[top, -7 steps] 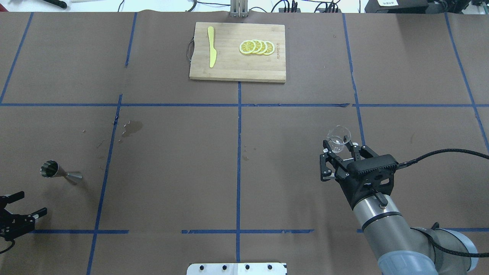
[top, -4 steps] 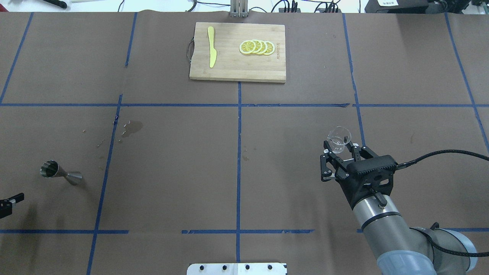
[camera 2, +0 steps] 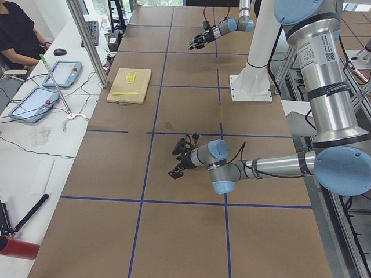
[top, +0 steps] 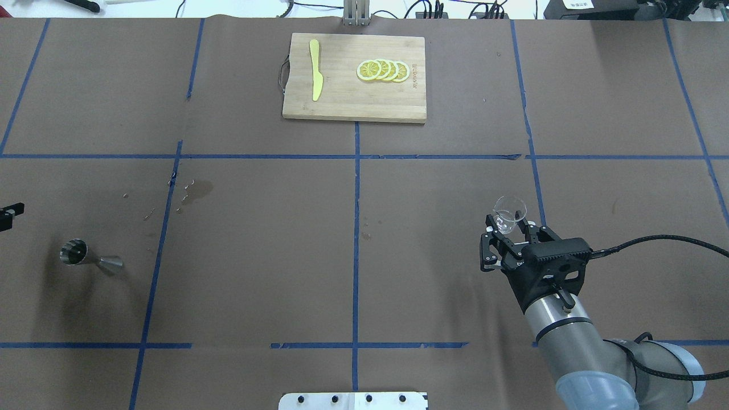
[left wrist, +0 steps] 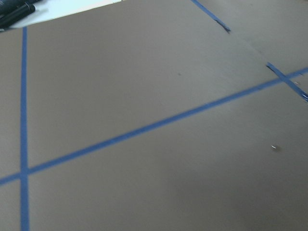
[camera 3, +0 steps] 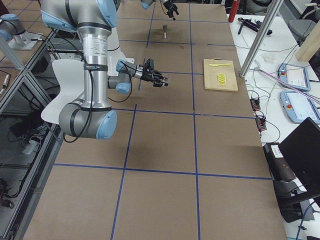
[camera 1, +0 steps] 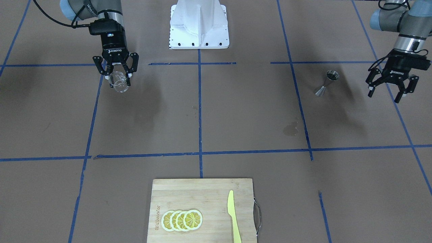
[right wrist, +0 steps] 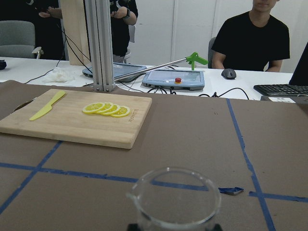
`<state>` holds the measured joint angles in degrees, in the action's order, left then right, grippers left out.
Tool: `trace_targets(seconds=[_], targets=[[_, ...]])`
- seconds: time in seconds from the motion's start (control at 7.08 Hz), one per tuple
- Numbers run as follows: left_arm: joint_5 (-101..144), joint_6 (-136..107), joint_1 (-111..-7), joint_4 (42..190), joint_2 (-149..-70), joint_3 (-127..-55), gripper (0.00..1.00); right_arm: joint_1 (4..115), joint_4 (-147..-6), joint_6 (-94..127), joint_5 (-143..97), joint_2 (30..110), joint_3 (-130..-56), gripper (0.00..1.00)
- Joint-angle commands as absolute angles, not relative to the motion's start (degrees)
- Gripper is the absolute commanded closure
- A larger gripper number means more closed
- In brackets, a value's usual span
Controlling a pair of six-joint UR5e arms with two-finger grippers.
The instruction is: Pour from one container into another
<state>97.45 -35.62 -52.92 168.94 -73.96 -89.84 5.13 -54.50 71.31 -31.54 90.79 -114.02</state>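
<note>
Presently: right pincer clamped on glass measuring cup, over the worktop; steel jigger upright, well apart; left pincer spread wide, empty; hazards: long carry slopping any contents; narrow jigger mouth missed.

Upright clear glass cup in right end effector; steel jigger upright, well apart.

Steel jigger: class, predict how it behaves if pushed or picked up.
The jigger stands upright on a small cone rim, narrow-waisted, so a push probably tips it. Toppled, its cones would likely roll in arcs. Polished steel may slip.
</note>
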Motion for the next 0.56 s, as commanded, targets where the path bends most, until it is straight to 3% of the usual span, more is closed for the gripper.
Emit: trace_targets(seconds=[0.0,0.14,0.42], targets=[[112.0,-24.0,-67.8,154.8,-81.8,-89.7,0.00,5.3,-54.3,77.5,-31.5,91.3,-109.3,1.00],[116.2,-20.0,-72.1,149.2,-84.2,-89.7,0.00,5.2,-51.4,78.0,-31.4,92.9,-108.6,1.00],[121.3,-19.2,-76.6,148.1,-84.1,-88.2,0.00,5.0,-34.2,77.2,-30.8,95.9,-98.5,1.00]])
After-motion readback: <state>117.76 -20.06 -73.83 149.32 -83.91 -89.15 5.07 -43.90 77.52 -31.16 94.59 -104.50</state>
